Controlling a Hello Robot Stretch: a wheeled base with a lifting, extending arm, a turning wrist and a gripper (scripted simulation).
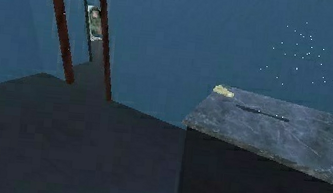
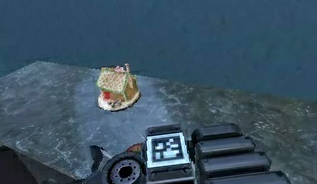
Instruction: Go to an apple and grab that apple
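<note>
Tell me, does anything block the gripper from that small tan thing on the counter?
Nothing visible does. Bare counter lies between the gripper and the tan thing, which looks house-shaped rather than like an apple.

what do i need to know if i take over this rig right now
Tool: at the stone counter's near edge, holding nothing.
On that counter: a small tan house-shaped ornament, not apple-shaped.
Forward view: a stone top with a small yellow thing and a thin dark stick.
Done: robot stands at the counter.
Left: find the apple, reach it, grab it.
</note>
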